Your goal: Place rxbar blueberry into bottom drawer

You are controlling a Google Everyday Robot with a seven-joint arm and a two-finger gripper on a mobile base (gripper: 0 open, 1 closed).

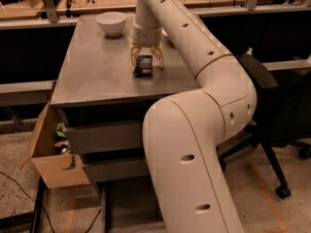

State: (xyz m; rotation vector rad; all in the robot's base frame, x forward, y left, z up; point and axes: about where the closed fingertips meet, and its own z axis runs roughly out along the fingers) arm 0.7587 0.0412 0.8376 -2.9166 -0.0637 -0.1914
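Observation:
The rxbar blueberry (143, 65), a small dark wrapper with white print, lies on the grey cabinet top (97, 67) near its middle right. My gripper (146, 58) reaches down from above, its yellowish fingers (134, 54) open and straddling the bar on both sides. The bar rests on the surface. The bottom drawer (127, 198) shows as a dark pulled-out tray at floor level under two grey drawer fronts (104, 137), largely hidden by my arm.
A white bowl (111, 23) stands at the back left of the cabinet top. An open cardboard box (46, 154) with items sits left of the cabinet. A black office chair (277, 115) is at the right. Wooden workbenches run behind.

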